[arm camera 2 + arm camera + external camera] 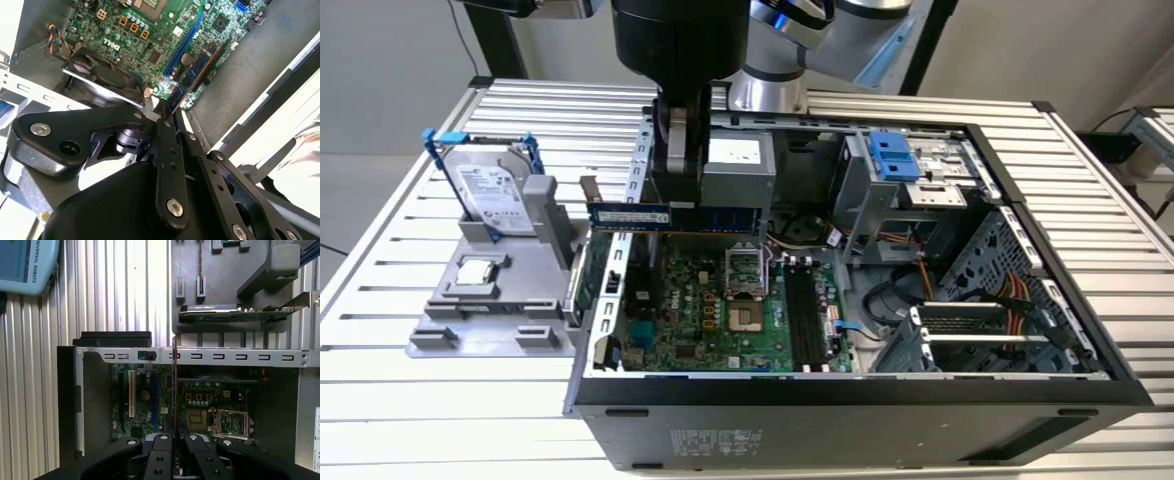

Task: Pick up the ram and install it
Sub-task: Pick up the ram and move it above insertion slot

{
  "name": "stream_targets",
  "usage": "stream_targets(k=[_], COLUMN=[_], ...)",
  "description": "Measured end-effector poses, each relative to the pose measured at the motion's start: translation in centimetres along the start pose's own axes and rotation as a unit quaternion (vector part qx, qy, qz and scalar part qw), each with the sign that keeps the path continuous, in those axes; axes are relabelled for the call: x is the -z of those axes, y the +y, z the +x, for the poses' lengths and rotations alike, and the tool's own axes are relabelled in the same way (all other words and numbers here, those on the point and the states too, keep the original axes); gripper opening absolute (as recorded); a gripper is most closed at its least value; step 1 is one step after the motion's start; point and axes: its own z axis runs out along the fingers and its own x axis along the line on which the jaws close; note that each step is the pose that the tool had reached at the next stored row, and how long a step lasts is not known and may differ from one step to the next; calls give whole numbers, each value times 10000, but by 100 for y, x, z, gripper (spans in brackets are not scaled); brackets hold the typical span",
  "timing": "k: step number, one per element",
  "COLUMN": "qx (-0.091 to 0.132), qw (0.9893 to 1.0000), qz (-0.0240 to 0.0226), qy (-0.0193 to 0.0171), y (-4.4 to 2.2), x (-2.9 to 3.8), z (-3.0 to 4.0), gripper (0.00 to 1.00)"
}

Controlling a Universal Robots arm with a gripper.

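The ram [630,215] is a long dark-blue stick held level and on edge above the open computer case [1067,385], over the motherboard [707,310] near the case wall on the exterior view's left. My gripper [678,205] comes straight down from above and is shut on the stick's middle. In both wrist views the ram [197,67] [174,370] shows edge-on, running out from between the black fingers [167,145] [161,447]. It hangs clear of the board. Black memory slots [803,320] lie further toward the exterior view's right.
A grey fixture [487,320] beside the case holds a silver hard drive [494,190] in a blue frame, a small chip [478,270] and a green card [235,314] with a metal bracket. Cables [1001,290] and a drive cage [907,170] crowd the case's far side. A teach pendant [25,265] lies on the slatted table.
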Motion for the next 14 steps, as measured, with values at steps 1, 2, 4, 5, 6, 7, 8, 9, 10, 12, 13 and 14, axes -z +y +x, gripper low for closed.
stream_targets(k=[1,2,4,5,6,7,8,9,10,12,13,14], qx=[0,0,0,1,0,0,0,0,0,0,1,0], qw=[10000,10000,10000,10000,10000,10000,10000,10000,10000,10000,10000,10000], qz=[0,0,0,1,1,0,0,1,0,0,0,0], qy=[0,0,0,0,0,0,0,-1,0,0,0,0], y=[0,0,-3,-9,-17,-24,-32,-42,-52,-71,-82,-95], x=[0,0,0,0,0,1,0,0,1,1,1,1], z=[0,0,0,0,-1,-1,-1,-1,-1,-1,-2,-2], gripper=[0,0,0,0,0,0,0,0,0,0,0,0])
